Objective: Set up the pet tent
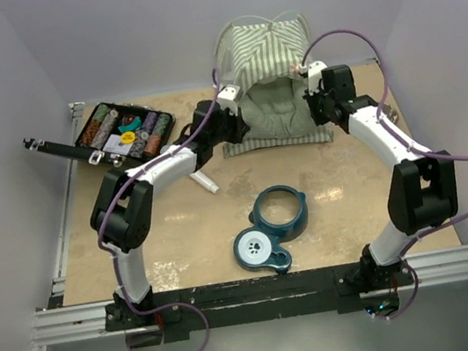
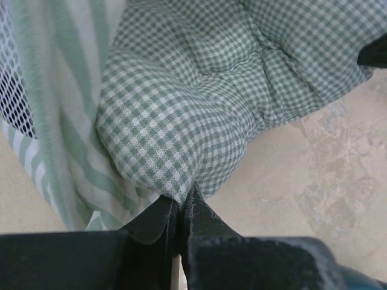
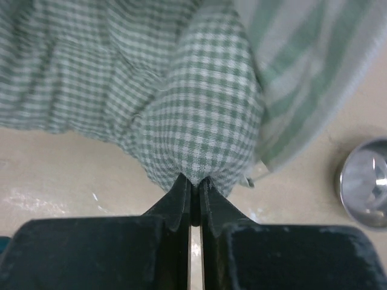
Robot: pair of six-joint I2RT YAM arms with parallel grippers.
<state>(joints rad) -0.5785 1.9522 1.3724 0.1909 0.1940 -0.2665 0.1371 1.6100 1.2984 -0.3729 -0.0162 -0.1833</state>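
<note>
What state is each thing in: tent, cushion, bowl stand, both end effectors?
Pet tent: standing upright, doorway open.
Checked cushion: partly in the doorway, both front corners pinched.
Left end effector: shut on a cushion corner.
Right end effector: shut on a cushion corner.
Bowl stand: one ring empty.

1. The cushion (image 2: 199, 109) is woven cloth, checked green and white, soft and matt, its weave plain to see.
2. The pet tent (image 2: 66, 127) is thinner striped cloth, smoother, with a panel of white open mesh (image 2: 13, 90).
3. My left fingers (image 2: 154, 220) and right fingers (image 3: 175, 205) look like black matt plastic, flecked with pale specks.
4. The counter (image 2: 326, 175) is beige, mottled and dull.
5. The bowl (image 3: 364, 183) is bright polished metal.
</note>
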